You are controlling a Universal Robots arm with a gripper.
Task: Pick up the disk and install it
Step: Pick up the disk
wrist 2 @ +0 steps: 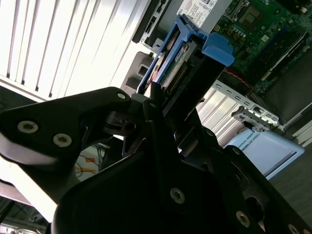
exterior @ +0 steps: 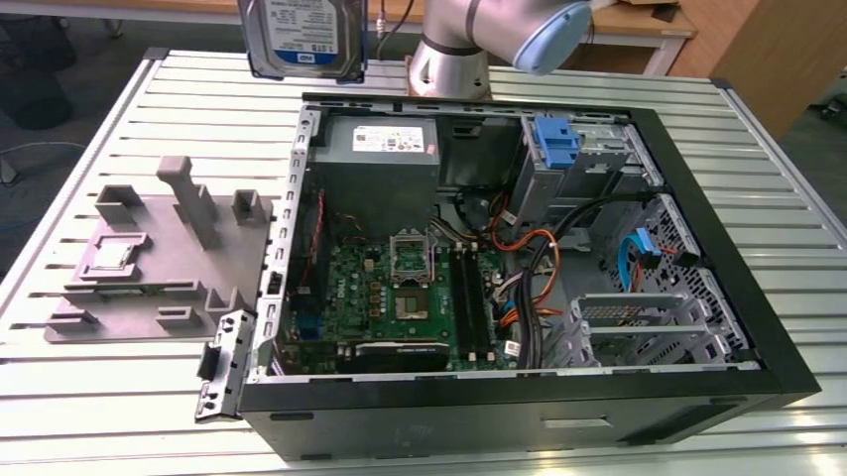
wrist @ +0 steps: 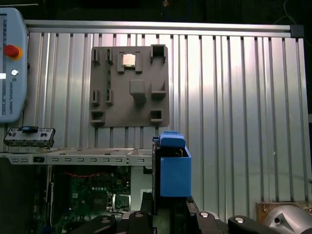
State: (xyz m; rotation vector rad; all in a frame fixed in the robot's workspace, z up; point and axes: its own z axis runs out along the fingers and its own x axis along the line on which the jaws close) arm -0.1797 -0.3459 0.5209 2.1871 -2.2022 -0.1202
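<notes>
High over the case rim [exterior: 725, 248], pincer [wrist 2: 165, 105] clamps the disk [exterior: 304, 40].

The arm [exterior: 450, 55] is a smooth silver-grey tube with rounded joints, and one joint ends in a pale blue-grey round cap [exterior: 550, 36]. In the second wrist view the pincer [wrist 2: 170, 105] is matte black, built of broad flat plates and angular links, and studded with round silver screws [wrist 2: 177, 195]. In the first wrist view its black links carry similar bright screw heads [wrist: 238, 220], beside a rounded grey metal joint housing [wrist: 286, 218].
</notes>
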